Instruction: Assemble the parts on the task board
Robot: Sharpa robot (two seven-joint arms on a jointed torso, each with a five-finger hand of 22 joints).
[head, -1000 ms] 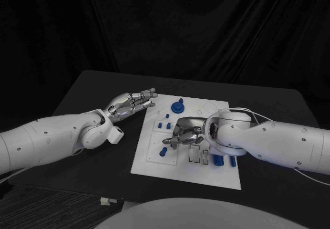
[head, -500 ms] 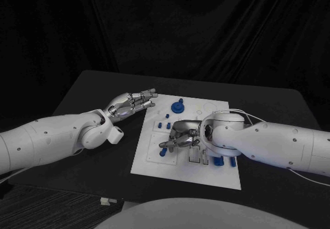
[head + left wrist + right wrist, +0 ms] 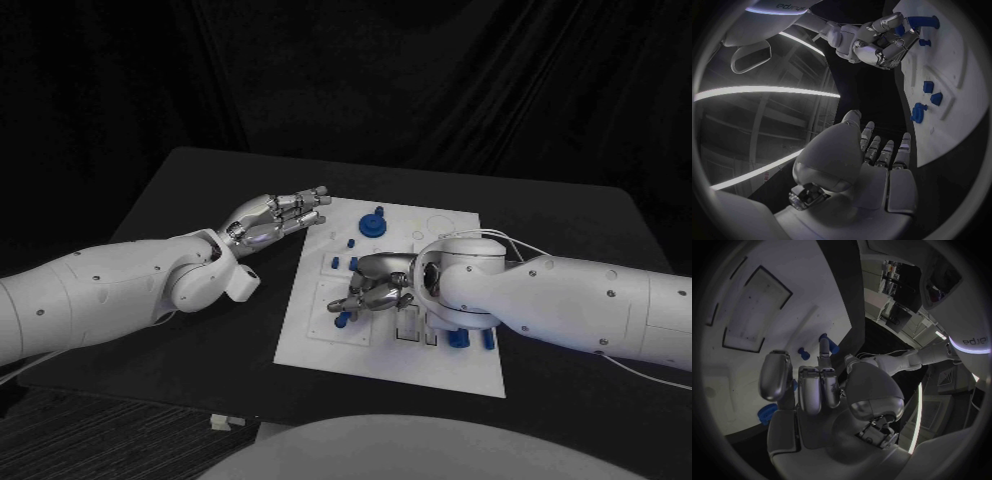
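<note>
The white task board (image 3: 433, 370) lies in the middle of the black table. My right hand (image 3: 375, 290) is low over its left half, fingers curled down onto a small blue part (image 3: 343, 321) that lies on the board. In the left wrist view this part (image 3: 922, 22) sits between the fingertips of the right hand (image 3: 876, 45), but not pinched. My left hand (image 3: 274, 217) hovers beside the board's far left edge with its fingers stretched out and nothing in them.
A blue round knob (image 3: 374, 224) stands at the board's far edge, with short blue pegs (image 3: 340, 263) nearer. Two more blue parts (image 3: 459, 338) stand by rectangular slots (image 3: 415, 325) under my right wrist. Bare black table (image 3: 188, 340) surrounds the board.
My right hand has slid a little left across the board, and its fingertips have moved over the blue part near the left edge. The left hand has stayed where it was.
</note>
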